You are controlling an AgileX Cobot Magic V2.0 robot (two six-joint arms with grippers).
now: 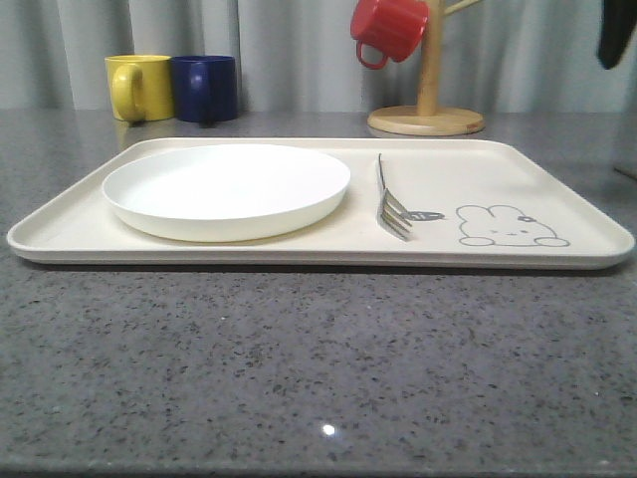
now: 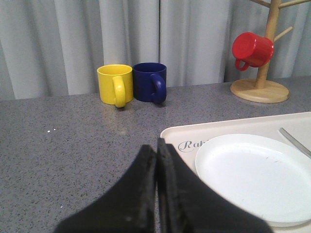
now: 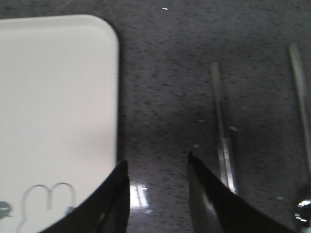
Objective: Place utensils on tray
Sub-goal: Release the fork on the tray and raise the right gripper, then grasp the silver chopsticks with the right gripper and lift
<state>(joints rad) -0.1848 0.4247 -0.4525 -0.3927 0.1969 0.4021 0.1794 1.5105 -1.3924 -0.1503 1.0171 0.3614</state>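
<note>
grey curtain [image 1: 279, 50] behind speckled grey table [image 1: 299, 368]

Tray [image 1: 557, 189] on the table [image 1: 299, 368]. On the tray: plate [image 1: 227, 189] at left; fork [image 1: 391, 204] just right of the plate. Behind the tray's left end: two mugs [image 1: 171, 88], touching. Behind its right half: mug stand [image 1: 428, 110], one mug [image 1: 390, 28] hung on it. Right of the tray, on the table: knife [image 3: 222, 131]; spoon [image 3: 302, 111] beyond it.
</note>
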